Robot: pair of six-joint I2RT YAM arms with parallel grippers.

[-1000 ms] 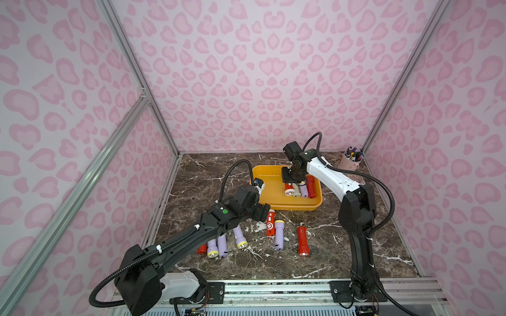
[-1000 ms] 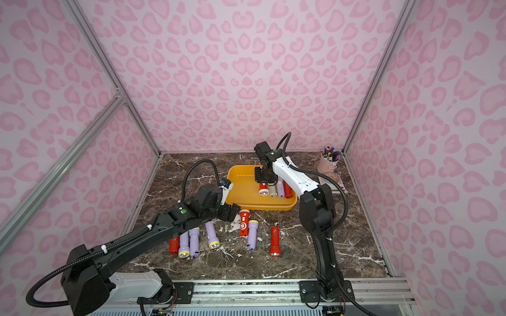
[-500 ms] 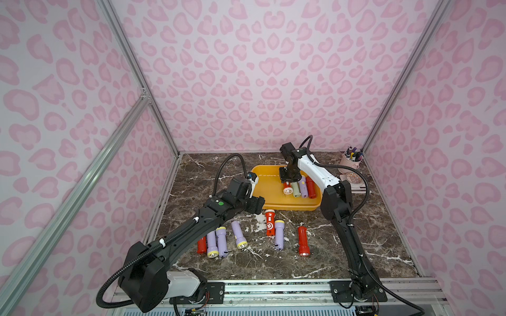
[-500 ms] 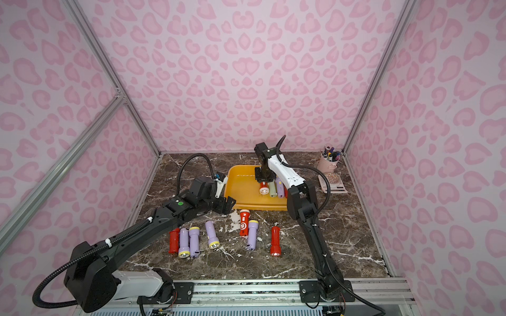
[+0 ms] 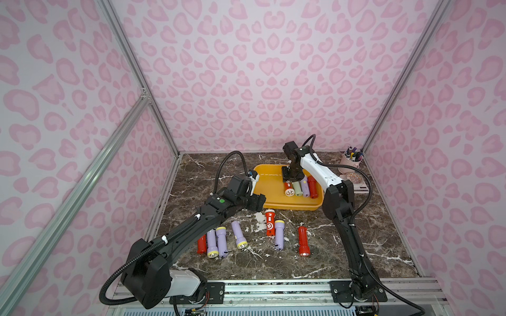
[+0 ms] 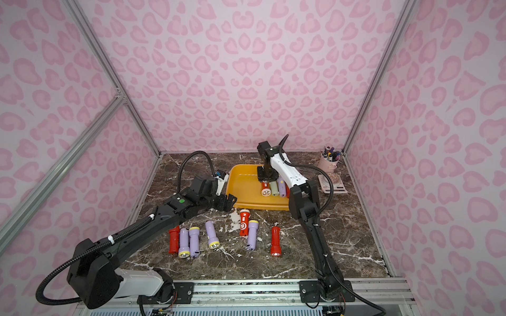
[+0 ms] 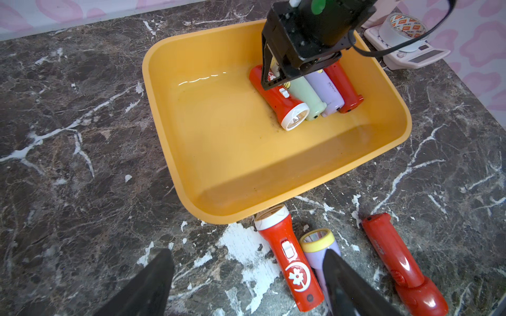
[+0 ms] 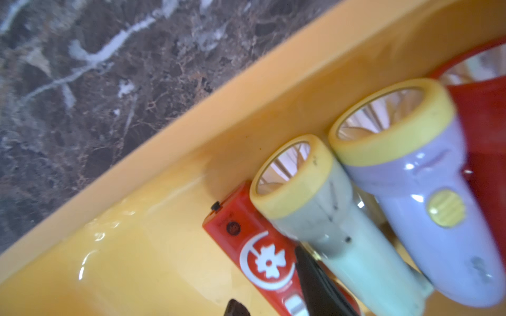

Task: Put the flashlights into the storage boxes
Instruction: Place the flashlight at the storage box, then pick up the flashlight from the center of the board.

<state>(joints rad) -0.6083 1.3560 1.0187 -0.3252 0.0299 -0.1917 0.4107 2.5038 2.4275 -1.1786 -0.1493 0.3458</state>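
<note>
Only right wrist view shows green flashlight (image 8: 328, 232) head facing tray (image 8: 219, 109) wall. Fingers of right gripper (image 7: 275, 82) narrowly apart, straddling red flashlight (image 7: 284, 106), grip unclear; left gripper (image 7: 246, 287) wide, empty.

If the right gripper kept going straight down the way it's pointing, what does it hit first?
The red, white-headed flashlight lying in the yellow tray. The right gripper points down at its tail end and straddles it; whether it touches is unclear.

Pink cup (image 5: 351, 165) of markers (image 5: 353, 152) in the back right corner, little scale (image 7: 417, 56) just beside it with a tape roll (image 7: 405, 26) on top. Marble tabletop (image 5: 369, 232), pink leopard-print walls (image 5: 260, 68).
</note>
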